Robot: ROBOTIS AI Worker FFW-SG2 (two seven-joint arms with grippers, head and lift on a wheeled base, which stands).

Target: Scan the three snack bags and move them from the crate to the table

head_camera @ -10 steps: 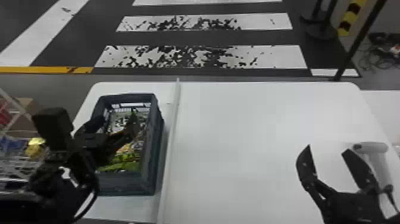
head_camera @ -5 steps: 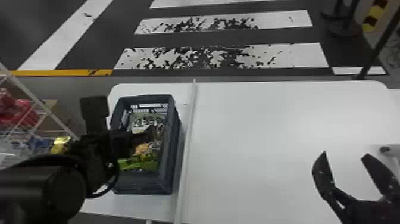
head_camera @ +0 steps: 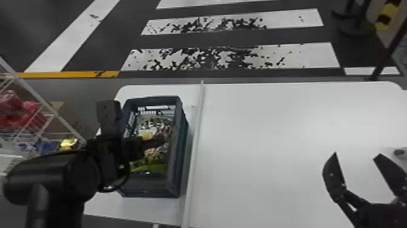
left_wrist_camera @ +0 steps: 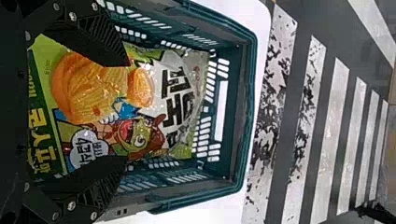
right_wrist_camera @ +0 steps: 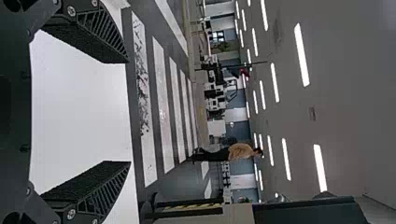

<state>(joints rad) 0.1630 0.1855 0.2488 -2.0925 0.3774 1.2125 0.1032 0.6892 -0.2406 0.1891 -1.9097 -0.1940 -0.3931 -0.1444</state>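
Observation:
My left gripper (head_camera: 160, 141) is over the crate (head_camera: 178, 148), above the snack bags (head_camera: 151, 163) lying inside. In the left wrist view the left gripper (left_wrist_camera: 127, 111) stands open, its two fingers on either side of a green and white snack bag (left_wrist_camera: 140, 93) with orange chips printed on it. The bag lies in the dark teal crate (left_wrist_camera: 245, 116). At the right, my right gripper (head_camera: 355, 154) is above the white table (head_camera: 260, 151). The right gripper (right_wrist_camera: 128, 112) is open in the right wrist view, with nothing between its fingers.
A white strip (head_camera: 195, 151) runs along the table just right of the crate. A wire rack (head_camera: 39, 121) with red and yellow packages stands at the far left. A grey-white cylindrical object (head_camera: 401, 152) lies at the table's right side, beside the right gripper.
The head view has shifted, so the crate and table sit farther right in it. The left arm's wrist and forearm have moved down beside the crate. The right gripper still stands open.

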